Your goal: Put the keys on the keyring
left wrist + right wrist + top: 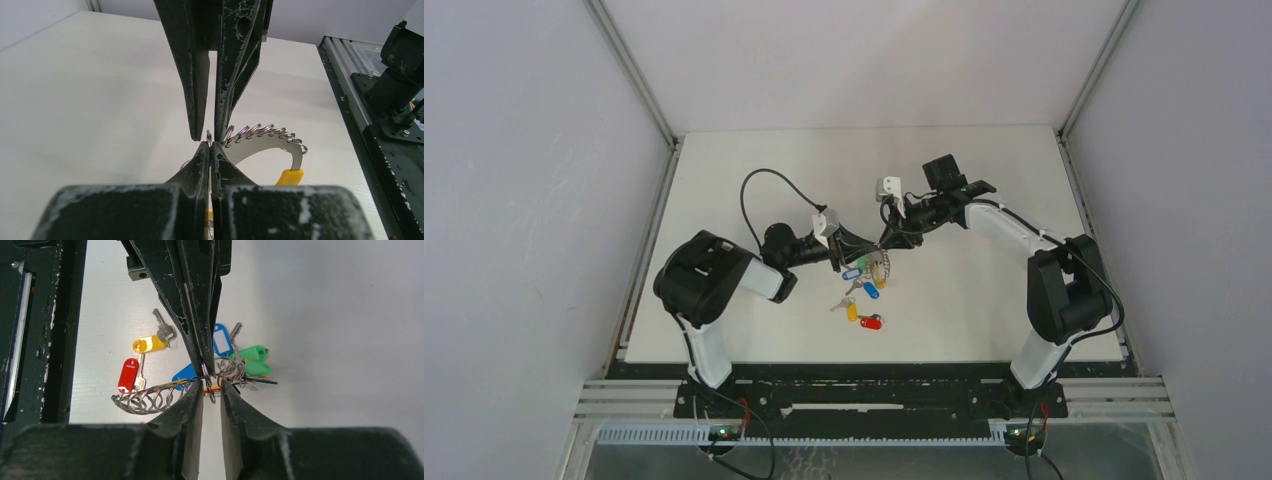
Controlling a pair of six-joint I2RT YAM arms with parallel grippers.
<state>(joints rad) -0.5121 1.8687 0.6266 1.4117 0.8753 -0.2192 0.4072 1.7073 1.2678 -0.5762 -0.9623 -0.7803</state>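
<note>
Keyring (871,268) clamped in left jaws, curved band (264,143) arcing toward near table (994,300) edge; right jaws slightly parted around it.

Keyring (150,399): silver, tags green and blue. Red-tagged key (128,375) and yellow-tagged key (148,344): silver blades. Worktop (325,315): plain white.

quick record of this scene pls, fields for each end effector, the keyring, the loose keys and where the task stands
left end effector: shut, pinching a ring of the keyring
right end effector: jaws apart, tip to tip with the left, either side of that ring
keyring: blue tags and green tags bunched; curved band strung with small rings
loose keys: yellow-tagged key and red-tagged key, side by side on the table
task state: neither loose key on the keyring yet
</note>
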